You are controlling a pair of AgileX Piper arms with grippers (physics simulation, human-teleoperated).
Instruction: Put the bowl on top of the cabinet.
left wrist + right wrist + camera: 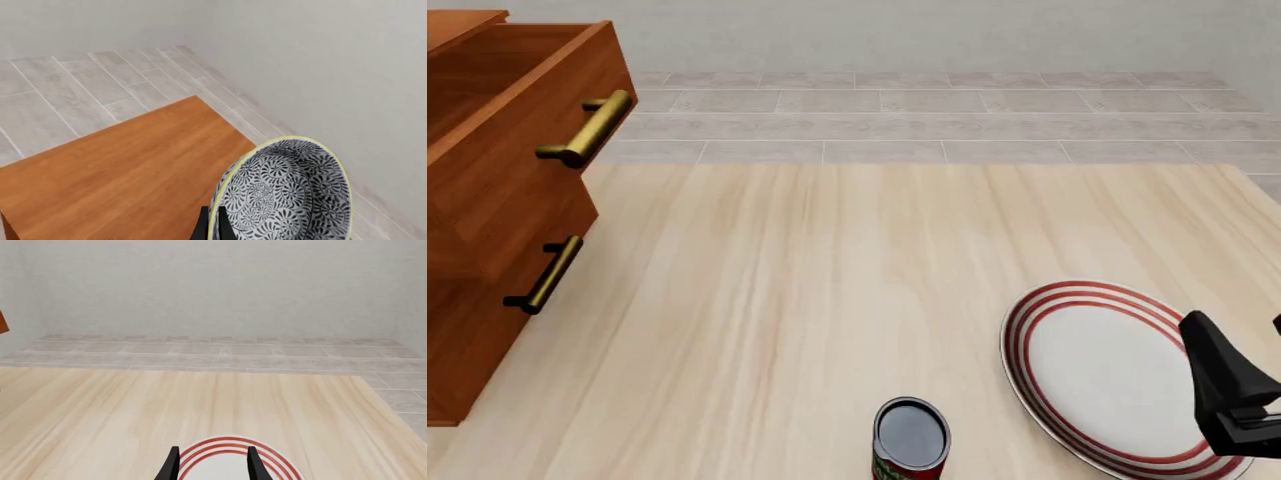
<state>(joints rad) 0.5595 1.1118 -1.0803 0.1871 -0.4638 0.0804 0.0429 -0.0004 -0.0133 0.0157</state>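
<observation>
Left wrist view: your left gripper pinches the rim of the bowl, which is tipped on edge above the cabinet top. Judge it stiff, glazed, slippery and breakable; a rim hold is thin, so lower gently.

Front view: the cabinet stands at nine o'clock, the plate at four, the can at six; no bowl shows.

Right wrist view: your right gripper hangs spread and empty over the plate.

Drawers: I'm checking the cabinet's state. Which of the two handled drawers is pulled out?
The upper drawer on the cabinet: its front juts out past the lower drawer, which sits flush, and its open inside shows from above.
</observation>
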